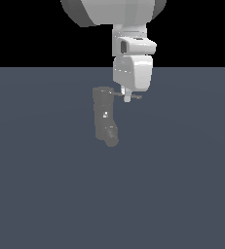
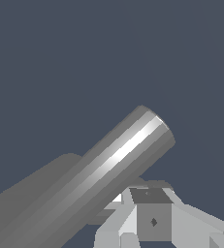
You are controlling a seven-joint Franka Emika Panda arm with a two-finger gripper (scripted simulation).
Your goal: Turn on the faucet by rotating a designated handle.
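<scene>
Handle [image 1: 132,96] is seen sticking sideways from the top of the faucet [image 1: 104,116] toward the exterior view's right, beside the fingers [image 1: 127,97]; their opening cannot be told.

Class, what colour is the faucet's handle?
Grey: the handle shows best in the wrist view, as a grey rod with a bright highlight along it.

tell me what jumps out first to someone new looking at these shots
The big white arm drops from the top of the exterior view, its hand right at the thin grey handle that sticks sideways from the faucet's top. The dull-grey faucet stands alone on the plain blue-grey floor. In the wrist view a shiny grey rod runs up from the lower left to just right of the middle, close to the camera.
</scene>
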